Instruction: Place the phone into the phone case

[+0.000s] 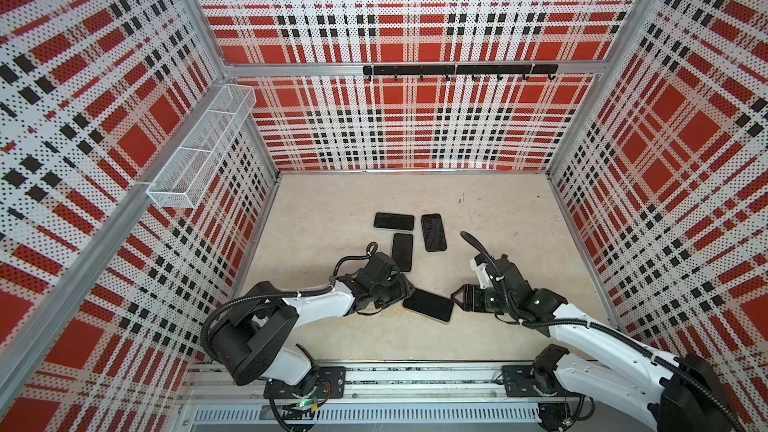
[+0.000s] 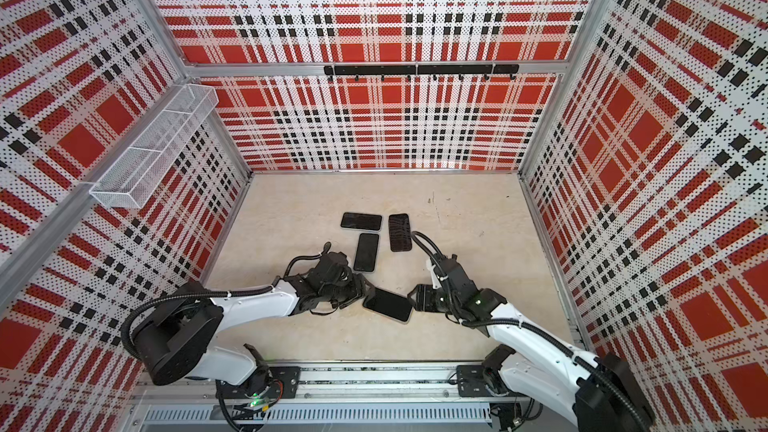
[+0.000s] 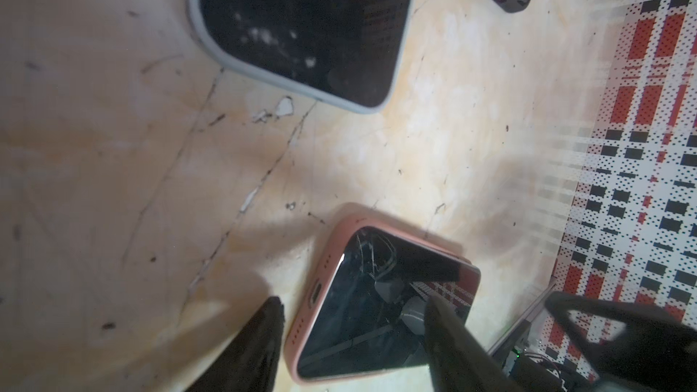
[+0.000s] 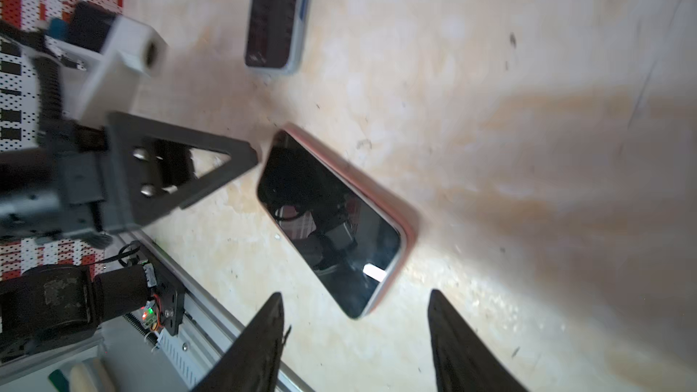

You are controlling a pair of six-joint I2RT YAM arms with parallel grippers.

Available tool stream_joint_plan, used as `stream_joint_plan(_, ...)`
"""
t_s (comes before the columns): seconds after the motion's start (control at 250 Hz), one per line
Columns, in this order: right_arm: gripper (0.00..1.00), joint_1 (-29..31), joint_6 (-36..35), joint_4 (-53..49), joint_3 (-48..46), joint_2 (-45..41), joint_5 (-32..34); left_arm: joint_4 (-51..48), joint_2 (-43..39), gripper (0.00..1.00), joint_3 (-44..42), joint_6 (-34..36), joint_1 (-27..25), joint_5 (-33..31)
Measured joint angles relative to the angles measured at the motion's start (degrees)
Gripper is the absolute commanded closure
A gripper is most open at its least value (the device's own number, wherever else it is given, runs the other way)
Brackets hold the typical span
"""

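Plaid pegboard walls [image 1: 415, 14] close your cell in on three sides, with a pale, scuffed table [image 1: 332, 201] between them. Your left arm [image 1: 316, 305] reaches in from the front left and your right arm [image 1: 602, 338] from the front right. Both are bent low, so their wrists come near each other over the front middle of the table. A white mesh basket [image 1: 199, 151] hangs on the left wall, and a black hook rail [image 1: 457, 69] runs across the back wall. Three spare phones [image 1: 402, 252] lie screen up in a cluster behind the wrists: one crosswise, two lengthwise. The phone [image 1: 428, 304] lies flat and screen up in the pink case [image 3: 328, 247], slantwise on the table between your two grippers. The case's rim shows beside the glass in both wrist views, though you cannot tell whether every corner is seated. Your left gripper [image 1: 409, 289] stands released at one end of the phone. In the left wrist view its fingers [image 3: 264, 341] are spread to either side of that end, one clear of the case. The other overlaps the screen, so you cannot judge contact there. Your right gripper [image 1: 455, 300] is released too, at the opposite end. In the right wrist view its fingertips [image 4: 271, 318] stand apart over bare table, with the phone's end just beyond them. Neither claw grasps the phone.
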Motion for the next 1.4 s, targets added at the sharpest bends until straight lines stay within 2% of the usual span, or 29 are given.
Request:
stream_joint_plan(0.192,0.40,0.0,8.3,6.5,-7.6,0.0,-4.4,0.0,0.8,0.38,0.0,0.3,-0.1,0.7)
stream_joint_plan(0.36,0.51,0.2,12.4,15.5,-8.8,4.0,-6.8,0.2,1.0,0.38,0.1,0.1,-1.1,0.6)
stream_joint_plan(0.48,0.59,1.0,13.0,18.2,-8.8,7.1,-7.0,0.9,1.2,0.38,0.1,-0.5,-1.8,0.3)
stream_joint_plan(0.56,0.58,1.7,13.2,18.7,-8.8,8.2,-7.0,1.6,1.6,0.38,0.1,-0.9,-2.1,0.2)
stream_joint_plan(0.672,0.48,2.0,13.8,19.9,-8.8,9.1,-7.0,2.7,2.2,0.38,0.1,-1.4,-2.5,0.1)
stream_joint_plan(0.76,0.46,2.1,13.9,21.6,-8.8,10.1,-7.1,3.4,2.5,0.38,0.2,-1.6,-2.8,0.0)
stream_joint_plan(1.157,0.46,2.0,14.3,32.1,-8.6,16.3,-8.0,4.3,2.5,0.38,0.1,-2.7,-4.0,-3.9)
stream_joint_plan(1.401,0.50,2.0,12.4,36.0,-5.8,14.8,-9.6,6.5,2.2,0.38,-1.3,-4.0,-5.4,-3.3)
